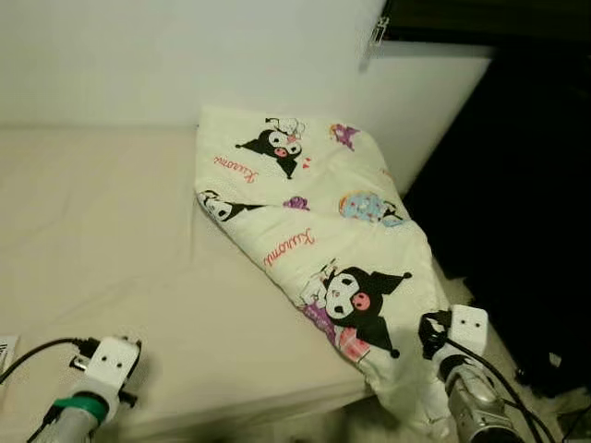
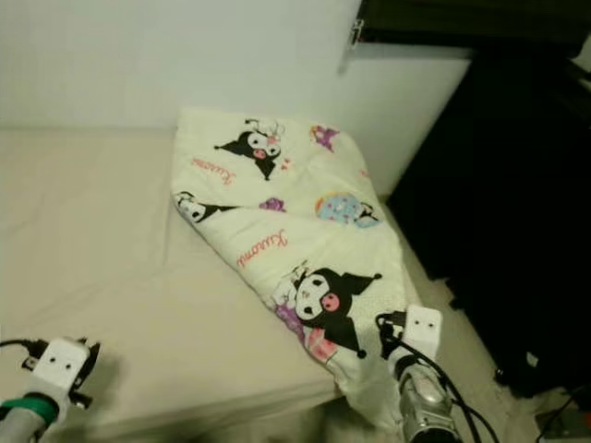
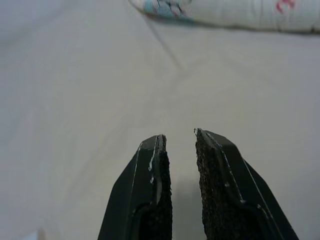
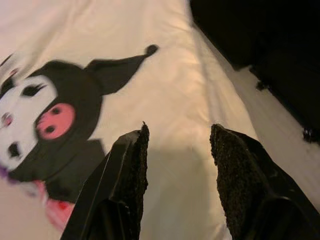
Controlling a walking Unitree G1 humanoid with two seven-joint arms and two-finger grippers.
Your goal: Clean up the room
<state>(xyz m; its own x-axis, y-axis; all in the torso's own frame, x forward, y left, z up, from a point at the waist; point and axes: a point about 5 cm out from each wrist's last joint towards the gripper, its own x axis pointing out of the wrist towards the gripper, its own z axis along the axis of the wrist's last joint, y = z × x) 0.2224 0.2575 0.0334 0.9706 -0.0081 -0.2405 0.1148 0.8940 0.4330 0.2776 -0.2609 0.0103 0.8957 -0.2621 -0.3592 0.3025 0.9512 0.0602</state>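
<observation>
A cream blanket [image 1: 314, 231] printed with black cartoon characters lies crumpled on the right part of a bed with a beige sheet [image 1: 111, 240]. Its lower corner hangs over the bed's front right corner. My right arm [image 1: 462, 341] is low at that corner. In the right wrist view my right gripper [image 4: 179, 130] is open just above the blanket [image 4: 165, 90], beside the printed black figure [image 4: 55, 115], holding nothing. My left arm [image 1: 106, 369] is at the bed's front left. My left gripper [image 3: 179, 135] hovers over bare sheet, its fingers slightly apart and empty, with the blanket's edge [image 3: 235, 15] beyond.
A white wall [image 1: 185, 55] runs behind the bed. A dark, tall piece of furniture [image 1: 526, 185] stands close on the right, with a narrow strip of pale floor [image 1: 503, 355] and cables between it and the bed. The bed's front edge [image 1: 240, 406] is near me.
</observation>
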